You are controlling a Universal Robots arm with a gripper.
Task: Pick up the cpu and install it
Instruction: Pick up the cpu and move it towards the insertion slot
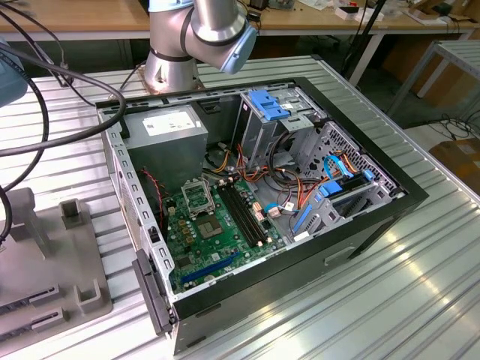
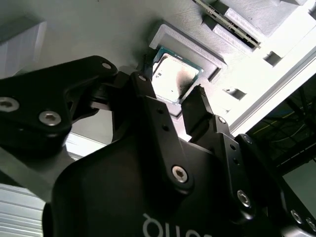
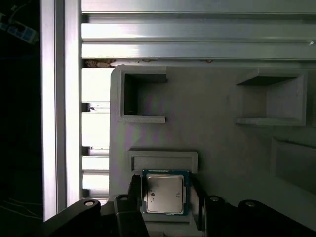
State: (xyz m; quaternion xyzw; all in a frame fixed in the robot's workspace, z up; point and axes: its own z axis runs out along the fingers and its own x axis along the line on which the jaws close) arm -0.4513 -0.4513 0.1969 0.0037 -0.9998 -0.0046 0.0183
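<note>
The hand [image 3: 166,200] is released. The cpu [image 3: 164,192] lies flat between its two fingers [image 3: 135,191], in a recess of the grey holder [image 3: 222,138]. I cannot tell whether they touch.

The arm [image 1: 206,22] is smooth silver-grey tubing, with a rounded joint closed by a pale blue cap [image 1: 241,46] and a round metal base [image 1: 169,71]. In the second wrist view its gripper [image 2: 170,88] is matte black, built of angular linkage bars pinned with bright socket-head screws [image 2: 179,173], with white lettering [image 2: 163,228] across the body.
</note>
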